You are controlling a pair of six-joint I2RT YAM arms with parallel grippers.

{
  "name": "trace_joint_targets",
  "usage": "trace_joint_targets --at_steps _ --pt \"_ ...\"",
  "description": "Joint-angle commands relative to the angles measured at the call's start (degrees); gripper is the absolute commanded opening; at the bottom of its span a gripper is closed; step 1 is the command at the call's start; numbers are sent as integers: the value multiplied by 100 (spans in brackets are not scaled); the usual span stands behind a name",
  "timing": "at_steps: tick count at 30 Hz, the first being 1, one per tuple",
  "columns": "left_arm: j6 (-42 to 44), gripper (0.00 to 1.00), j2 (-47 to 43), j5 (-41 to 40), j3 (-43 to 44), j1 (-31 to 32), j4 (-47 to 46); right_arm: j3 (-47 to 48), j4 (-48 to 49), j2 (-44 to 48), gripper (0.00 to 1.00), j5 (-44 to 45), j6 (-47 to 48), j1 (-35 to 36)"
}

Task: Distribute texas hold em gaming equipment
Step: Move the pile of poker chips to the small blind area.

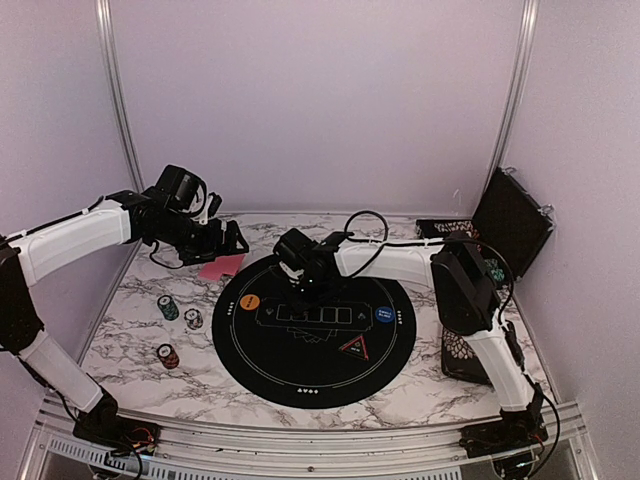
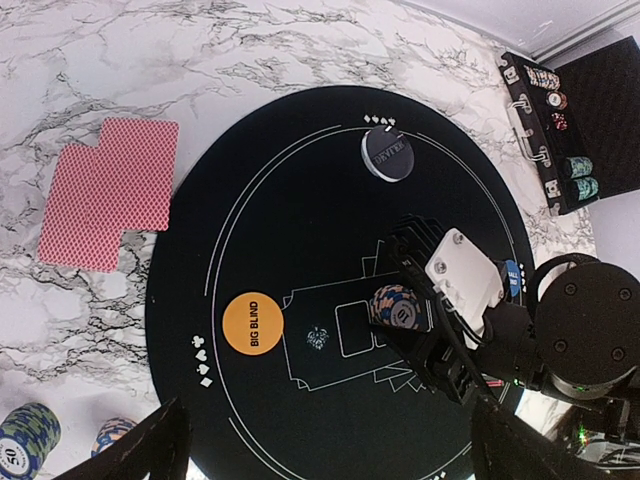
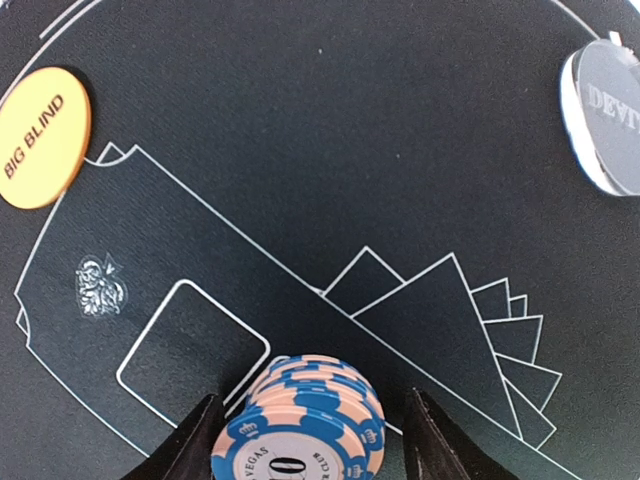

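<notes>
1. The chip stack (image 3: 300,420) is a short column of round discs, blue with pale peach edge stripes, and the top chip carries printed lettering and a number
2. It stands upright near the middle of the round black mat (image 1: 300,375), at the edge of the white card outlines
3. The right gripper (image 1: 310,285) hangs over the mat's middle, its dark fingers (image 3: 200,445) set on either side of the stack; they are spread, and a sliver of mat shows beside the stack on one side
4. The left gripper (image 2: 330,440) hovers past the mat's far-left edge, jaws wide apart and empty
5. The pink-red cards (image 2: 110,195), flat rectangles with a fine lattice back, lie overlapped on the marble just off the mat's far-left rim
6. An orange button (image 2: 253,323) reading BIG BLIND lies flat on the mat's left side, and a glossy dealer disc (image 2: 387,155) lies at its far side
7. The mat looks like matte felt with thin white lines
</notes>
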State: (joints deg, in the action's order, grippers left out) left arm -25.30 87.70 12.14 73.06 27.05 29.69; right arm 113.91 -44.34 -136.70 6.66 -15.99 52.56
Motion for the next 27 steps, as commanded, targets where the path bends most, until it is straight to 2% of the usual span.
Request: trace_joint_targets --at_steps 1,11,27 --pt "41 99 -132 94 -75 -33 -164 272 -125 -142 57 86 -36 70" --pt "35 99 -99 131 -99 -33 -198 396 -238 -267 51 162 -10 106" --pt "26 99 -46 199 -87 -33 -220 452 -489 -292 49 433 -61 163"
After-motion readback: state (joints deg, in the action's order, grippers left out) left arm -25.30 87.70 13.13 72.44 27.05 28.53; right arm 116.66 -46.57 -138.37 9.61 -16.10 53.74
